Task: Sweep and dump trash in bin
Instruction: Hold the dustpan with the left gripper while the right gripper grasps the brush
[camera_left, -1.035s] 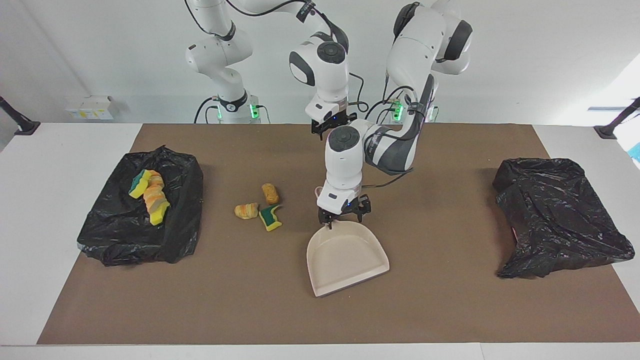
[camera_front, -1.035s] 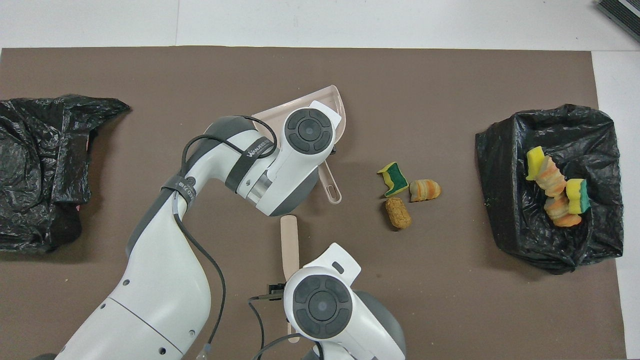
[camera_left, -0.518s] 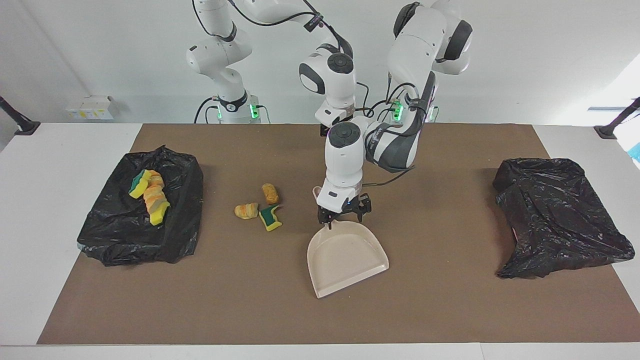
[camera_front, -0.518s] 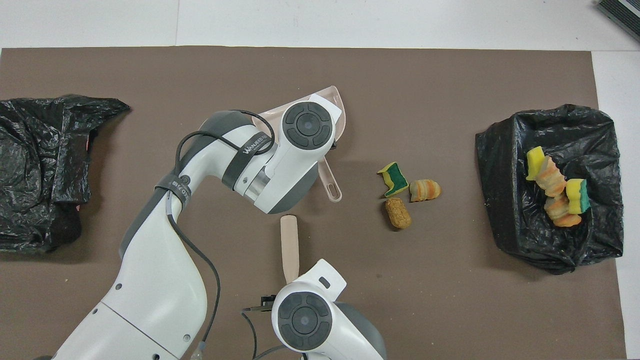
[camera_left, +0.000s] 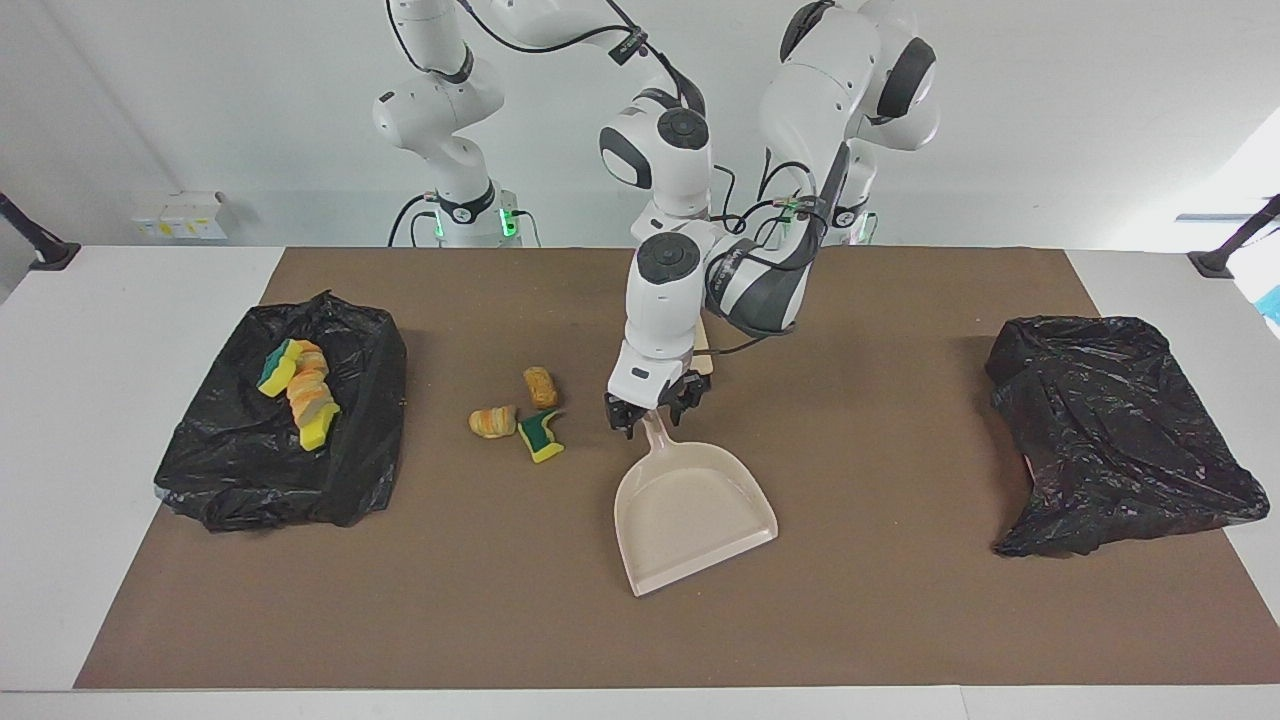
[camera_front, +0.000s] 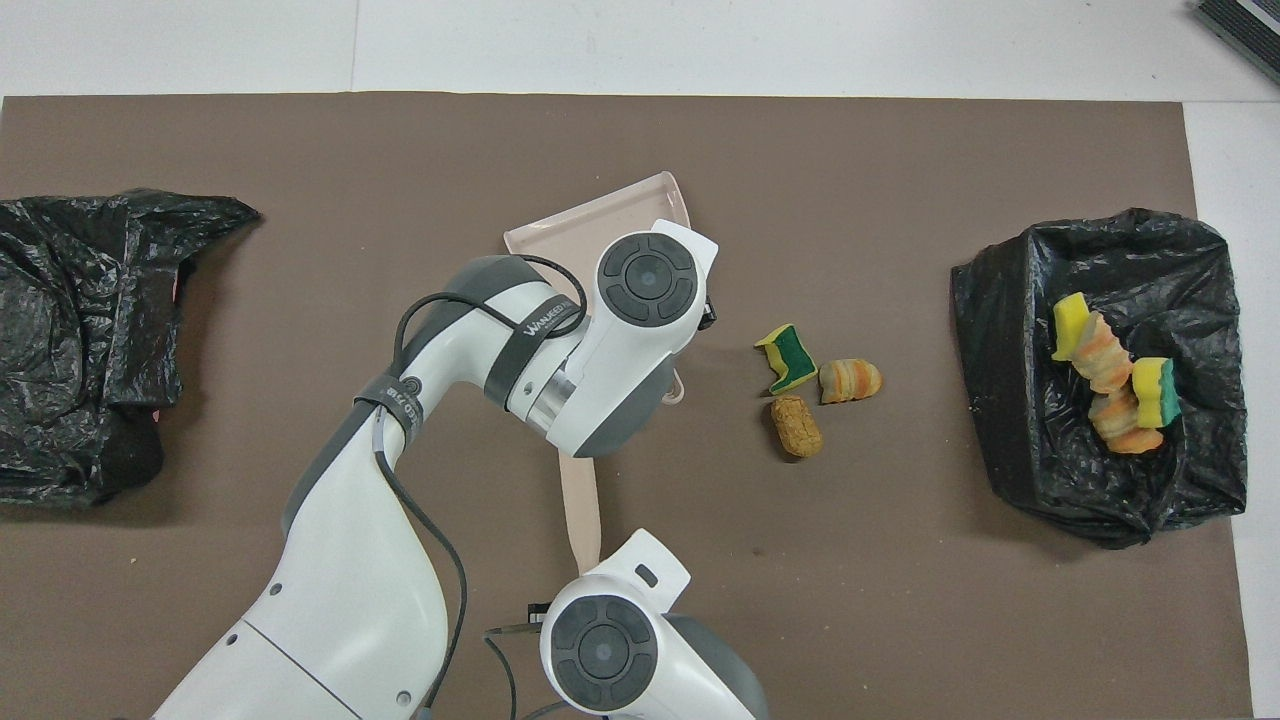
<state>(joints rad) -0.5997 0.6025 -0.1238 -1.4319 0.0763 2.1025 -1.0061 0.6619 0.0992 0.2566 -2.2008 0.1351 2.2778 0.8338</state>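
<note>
Three pieces of trash lie together on the brown mat: a green-and-yellow sponge (camera_left: 540, 436) (camera_front: 788, 358), an orange-striped chunk (camera_left: 492, 421) (camera_front: 850, 380) and a beige chunk (camera_left: 540, 386) (camera_front: 797, 426). The beige dustpan (camera_left: 690, 515) (camera_front: 590, 215) lies flat beside them, toward the left arm's end. My left gripper (camera_left: 652, 408) is low over its handle, open, a finger on either side. The bin (camera_left: 250, 470) (camera_front: 1010, 400), lined with a black bag, holds several sponge pieces (camera_left: 298, 385). My right gripper (camera_front: 600, 640) is over the near end of a flat beige stick (camera_front: 580, 495).
A second crumpled black bag (camera_left: 1110, 430) (camera_front: 80, 340) lies at the left arm's end of the mat. The left arm's elbow hangs over the middle of the mat and covers part of the dustpan and the stick from above.
My left gripper has slid from the dustpan's back wall out along the handle, toward the trash. My right hand has drawn back toward the robots over the stick. The trash has not moved.
</note>
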